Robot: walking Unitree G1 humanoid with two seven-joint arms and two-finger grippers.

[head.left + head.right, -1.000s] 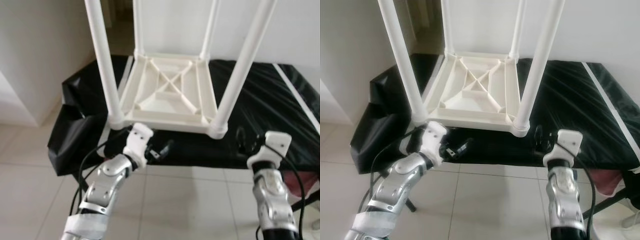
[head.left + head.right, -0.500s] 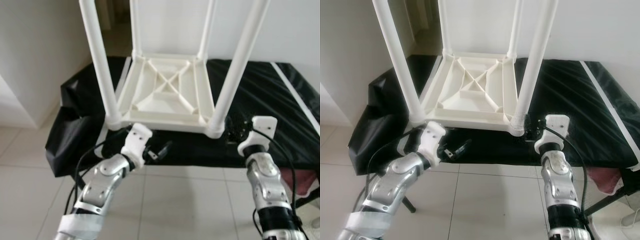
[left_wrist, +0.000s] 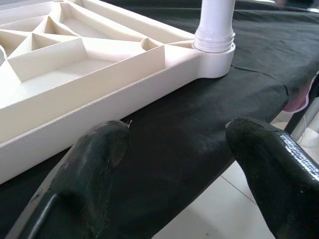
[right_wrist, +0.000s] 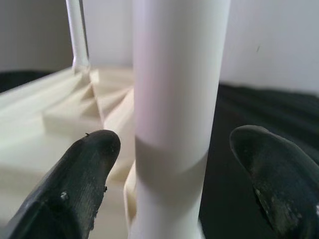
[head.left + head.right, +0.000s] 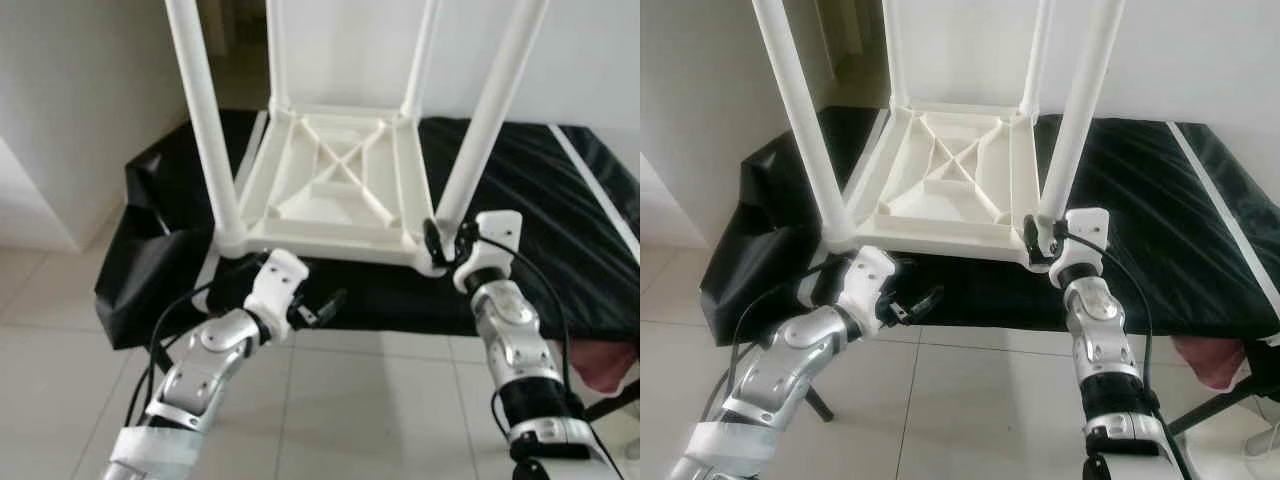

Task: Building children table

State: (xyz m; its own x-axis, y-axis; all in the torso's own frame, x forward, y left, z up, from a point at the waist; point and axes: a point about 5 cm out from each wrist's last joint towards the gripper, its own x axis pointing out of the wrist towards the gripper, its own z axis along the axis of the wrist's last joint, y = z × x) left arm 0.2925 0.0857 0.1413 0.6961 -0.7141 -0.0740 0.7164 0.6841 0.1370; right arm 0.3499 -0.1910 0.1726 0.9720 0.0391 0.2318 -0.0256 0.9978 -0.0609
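Note:
A white plastic children's table lies upside down on a black-covered surface, its four legs pointing up. My right gripper is open at the base of the near-right leg. In the right wrist view that leg stands between the fingertips, with a gap on each side. My left gripper is open and holds nothing. It hovers by the front edge of the black surface, below the near-left leg. In the left wrist view the table's rim lies just beyond the fingers.
The black cover hangs loose over the left edge. Pale floor tiles lie below my arms. A white wall stands at the left and a pink item shows low on the right.
My right gripper has moved up and leftward from beside the table's corner to straddle the near-right leg's base. The left arm has barely moved.

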